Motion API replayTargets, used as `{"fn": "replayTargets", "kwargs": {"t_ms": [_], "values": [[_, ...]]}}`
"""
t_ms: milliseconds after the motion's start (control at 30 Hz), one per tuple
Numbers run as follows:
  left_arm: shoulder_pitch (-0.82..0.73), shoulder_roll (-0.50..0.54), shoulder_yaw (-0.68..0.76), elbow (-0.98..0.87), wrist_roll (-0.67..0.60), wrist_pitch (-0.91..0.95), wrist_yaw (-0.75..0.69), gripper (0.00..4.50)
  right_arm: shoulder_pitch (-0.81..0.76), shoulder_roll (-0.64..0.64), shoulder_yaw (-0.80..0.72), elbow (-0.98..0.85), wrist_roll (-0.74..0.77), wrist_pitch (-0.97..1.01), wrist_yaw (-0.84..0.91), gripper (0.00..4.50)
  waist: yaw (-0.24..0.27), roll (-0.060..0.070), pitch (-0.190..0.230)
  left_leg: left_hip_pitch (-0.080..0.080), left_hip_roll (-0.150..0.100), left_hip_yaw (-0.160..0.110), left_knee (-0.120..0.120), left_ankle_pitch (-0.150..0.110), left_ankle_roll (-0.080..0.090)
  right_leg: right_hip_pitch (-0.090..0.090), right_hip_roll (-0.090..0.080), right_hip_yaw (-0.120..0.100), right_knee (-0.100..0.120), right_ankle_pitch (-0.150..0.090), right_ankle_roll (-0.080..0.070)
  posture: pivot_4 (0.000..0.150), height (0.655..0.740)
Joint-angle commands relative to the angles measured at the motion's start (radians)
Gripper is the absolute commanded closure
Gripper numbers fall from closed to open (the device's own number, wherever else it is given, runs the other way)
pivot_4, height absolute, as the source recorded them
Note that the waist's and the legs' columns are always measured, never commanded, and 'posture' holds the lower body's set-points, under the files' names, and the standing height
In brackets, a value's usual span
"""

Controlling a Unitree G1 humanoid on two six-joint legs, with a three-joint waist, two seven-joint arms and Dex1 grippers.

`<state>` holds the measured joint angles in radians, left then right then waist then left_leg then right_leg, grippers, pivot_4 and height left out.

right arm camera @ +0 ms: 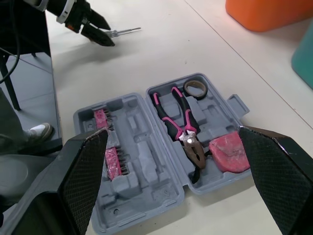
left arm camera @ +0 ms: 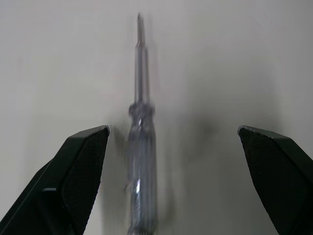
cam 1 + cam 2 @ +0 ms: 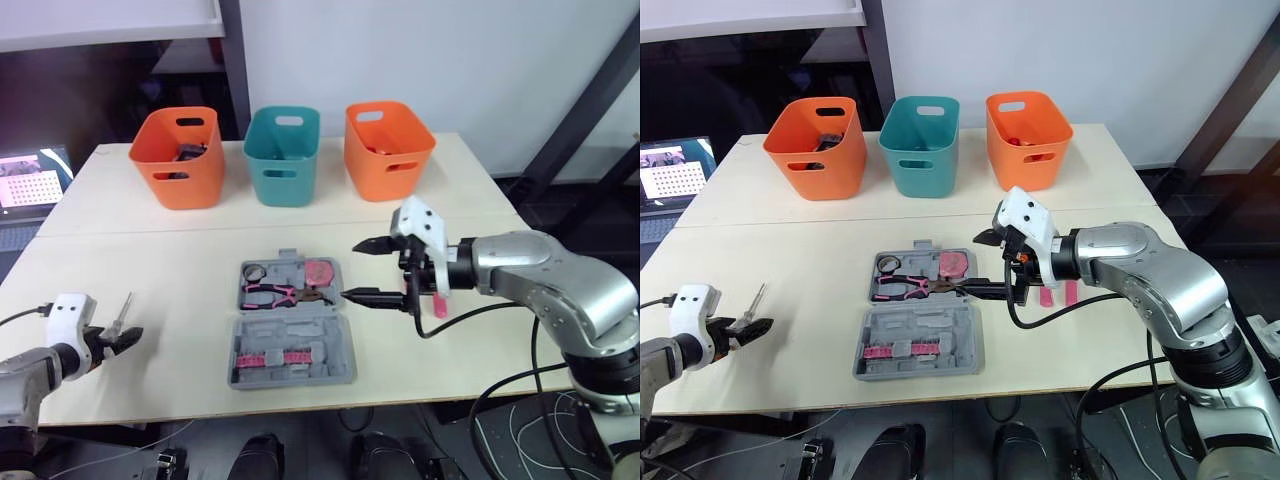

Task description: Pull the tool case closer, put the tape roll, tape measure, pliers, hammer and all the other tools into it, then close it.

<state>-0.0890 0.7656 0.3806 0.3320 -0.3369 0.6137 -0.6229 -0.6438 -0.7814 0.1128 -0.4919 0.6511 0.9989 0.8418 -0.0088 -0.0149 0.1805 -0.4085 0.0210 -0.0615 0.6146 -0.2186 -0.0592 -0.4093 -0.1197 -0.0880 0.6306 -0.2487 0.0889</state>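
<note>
The case [image 3: 335,372] is seen lying open and flat near the middle of the tabletop [image 3: 150,250], its two halves spread out. In the far half a tape roll [image 3: 255,271] is set at the left corner, pink-handled pliers [image 3: 285,293] are laid across the middle, and a red tape measure [image 3: 320,271] is seated at the right end. A pink strip of bits [image 3: 275,358] is held in the near half. The right gripper [image 3: 350,271] is held above the case's right edge, close to the tape measure, with its fingers spread wide and nothing between them. Two pink strips [image 3: 1058,294] are left on the tabletop beside the right forearm. Well apart from the case, near the tabletop's left front corner, a clear-handled screwdriver [image 2: 142,147] is laid flat, its tip pointed away. The left gripper [image 3: 130,340] is placed at its handle end, opened wide, with the handle between the fingers but not touched by them. Along the far side three bins are lined up: orange [image 3: 180,160], teal [image 3: 283,160] and orange [image 3: 387,155]. A lit screen [image 3: 30,178] is seen past the left edge.
</note>
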Motion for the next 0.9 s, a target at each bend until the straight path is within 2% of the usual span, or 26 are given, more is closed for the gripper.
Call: {"fn": "replayTargets", "kwargs": {"t_ms": [33, 300, 400, 567, 767, 867, 900], "values": [[-0.027, 0.003, 0.015, 0.012, 0.007, -0.012, 0.022, 0.06, -0.029, -0.009, -0.005, -0.015, 0.006, 0.0, 0.011, 0.0, 0.001, 0.0, 0.0, 0.0, 0.0, 0.0, 0.0, 0.0, 0.0, 0.0, 0.0, 0.0, 0.0, 0.0, 0.0, 0.15, 0.74], [-0.13, -0.006, -0.036, 0.092, 0.032, -0.038, 0.023, 0.06, -0.03, -0.006, -0.012, -0.038, 0.013, 0.026, 0.002, 0.0, -0.002, 0.0, 0.0, 0.0, 0.0, 0.0, 0.0, 0.0, 0.0, 0.0, 0.0, 0.0, 0.0, 0.001, -0.001, 0.15, 0.74], [-0.144, -0.006, -0.049, 0.113, 0.049, -0.034, 0.036, 0.95, -0.025, -0.008, -0.02, -0.043, 0.012, 0.029, -0.003, 0.0, -0.004, 0.0, 0.0, 0.0, 0.0, 0.001, 0.0, 0.0, 0.0, 0.0, 0.0, 0.0, 0.0, 0.001, -0.001, 0.15, 0.74], [-0.131, 0.007, -0.038, 0.154, 0.058, -0.05, 0.02, 3.48, -0.009, -0.01, -0.031, -0.059, 0.017, 0.038, -0.016, 0.0, -0.004, 0.0, 0.0, 0.0, 0.0, 0.001, 0.0, 0.0, 0.0, 0.0, 0.001, 0.0, 0.0, 0.001, -0.001, 0.15, 0.74], [-0.134, 0.001, -0.027, 0.162, 0.048, -0.072, 0.017, 3.48, -0.011, -0.005, -0.025, -0.058, 0.011, 0.031, -0.021, 0.0, -0.003, -0.001, 0.0, 0.0, 0.001, 0.001, 0.0, 0.0, 0.0, 0.0, 0.001, 0.0, 0.0, 0.001, -0.001, 0.15, 0.74], [-0.134, -0.005, -0.022, 0.153, 0.043, -0.074, 0.026, 2.75, -0.015, -0.004, -0.018, -0.053, 0.005, 0.024, -0.019, 0.0, -0.003, -0.001, 0.0, 0.0, 0.001, 0.001, 0.0, 0.0, 0.0, 0.0, 0.001, 0.0, 0.0, 0.001, -0.001, 0.15, 0.74], [-0.133, -0.005, -0.022, 0.15, 0.043, -0.074, 0.028, 2.25, -0.015, -0.005, -0.017, -0.052, 0.003, 0.023, -0.018, 0.0, -0.003, -0.001, 0.0, 0.0, 0.001, 0.001, 0.0, 0.0, 0.0, 0.0, 0.001, 0.0, 0.0, 0.001, -0.001, 0.15, 0.74]]}}
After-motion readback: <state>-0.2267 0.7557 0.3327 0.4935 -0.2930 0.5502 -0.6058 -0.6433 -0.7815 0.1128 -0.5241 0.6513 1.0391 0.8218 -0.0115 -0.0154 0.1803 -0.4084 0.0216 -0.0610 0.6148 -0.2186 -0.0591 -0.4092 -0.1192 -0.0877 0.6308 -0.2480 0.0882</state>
